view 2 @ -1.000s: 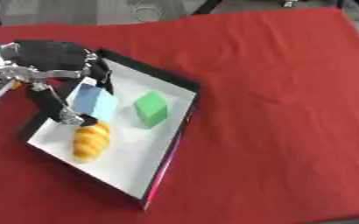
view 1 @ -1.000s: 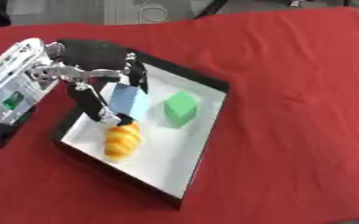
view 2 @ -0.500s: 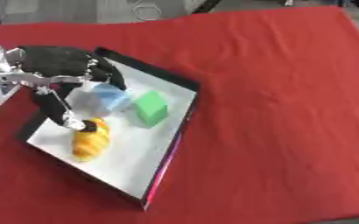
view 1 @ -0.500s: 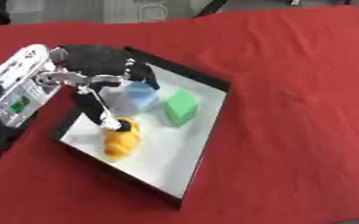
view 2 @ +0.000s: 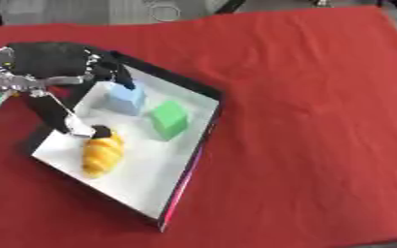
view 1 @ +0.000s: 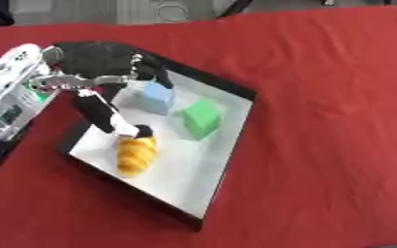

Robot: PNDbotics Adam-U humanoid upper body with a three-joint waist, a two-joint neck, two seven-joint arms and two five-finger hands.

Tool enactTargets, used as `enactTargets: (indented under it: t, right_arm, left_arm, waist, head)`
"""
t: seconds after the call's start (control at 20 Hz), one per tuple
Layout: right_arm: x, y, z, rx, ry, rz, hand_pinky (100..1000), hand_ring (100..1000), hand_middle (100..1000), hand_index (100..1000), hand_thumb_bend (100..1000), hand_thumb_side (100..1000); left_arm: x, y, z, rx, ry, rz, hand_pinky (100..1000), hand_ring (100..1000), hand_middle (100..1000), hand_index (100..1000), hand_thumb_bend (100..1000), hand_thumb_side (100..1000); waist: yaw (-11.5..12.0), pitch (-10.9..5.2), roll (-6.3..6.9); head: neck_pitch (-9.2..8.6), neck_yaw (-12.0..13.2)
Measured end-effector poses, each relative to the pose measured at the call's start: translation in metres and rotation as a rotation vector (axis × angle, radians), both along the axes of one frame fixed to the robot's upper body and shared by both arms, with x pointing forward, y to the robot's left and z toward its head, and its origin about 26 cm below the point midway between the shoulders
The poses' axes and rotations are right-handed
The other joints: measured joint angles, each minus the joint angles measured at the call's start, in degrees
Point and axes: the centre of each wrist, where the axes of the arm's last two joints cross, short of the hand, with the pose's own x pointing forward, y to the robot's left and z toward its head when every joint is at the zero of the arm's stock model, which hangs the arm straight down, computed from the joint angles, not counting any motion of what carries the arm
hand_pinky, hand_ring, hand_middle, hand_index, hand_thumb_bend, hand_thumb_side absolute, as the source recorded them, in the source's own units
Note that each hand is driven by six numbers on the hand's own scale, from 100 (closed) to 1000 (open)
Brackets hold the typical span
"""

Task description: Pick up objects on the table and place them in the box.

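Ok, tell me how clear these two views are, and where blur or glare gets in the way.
Left eye view: soft all over; the left hand is a dark smear, and its fingers blur into the blue block. Right eye view: equally soft; the box floor looks pale and washed out, so the yellow object shows no fine detail, though the green block stays distinct.

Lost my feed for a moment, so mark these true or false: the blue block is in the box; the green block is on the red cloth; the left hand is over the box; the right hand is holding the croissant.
1. The blue block is in the box: true.
2. The green block is on the red cloth: false, it is inside the box.
3. The left hand is over the box: true.
4. The right hand holds the croissant: false, no right hand shows; the croissant lies in the box.
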Motion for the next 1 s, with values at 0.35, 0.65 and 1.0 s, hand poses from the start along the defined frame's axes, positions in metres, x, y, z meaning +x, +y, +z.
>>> enactTargets:
  t: [0.35, 0.65, 1.0]
  right_arm:
    - [-0.001, -0.002, 0.0, 0.001, 0.001, -0.005, 951, 812, 678, 787, 100, 519]
    - [-0.002, -0.003, -0.001, 0.004, -0.003, -0.011, 951, 812, 678, 787, 100, 515]
    - [-0.002, -0.003, 0.0, 0.006, -0.01, -0.016, 951, 812, 678, 787, 100, 533]
  left_arm:
    - [-0.006, 0.064, 0.04, -0.136, -0.018, 0.151, 882, 818, 792, 902, 314, 590]
    - [-0.011, 0.115, 0.057, -0.238, 0.025, 0.287, 881, 822, 790, 900, 346, 541]
    - [-0.002, 0.17, 0.053, -0.228, 0.102, 0.486, 887, 828, 790, 892, 387, 608]
  waist:
    - [0.3, -0.04, 0.0]
    - [0.3, -0.04, 0.0]
    - [0.1, 0.04, -0.01]
  head:
    - [0.12, -1.2]
    - [-0.12, -0.3]
    - [-1.65, 1.8]
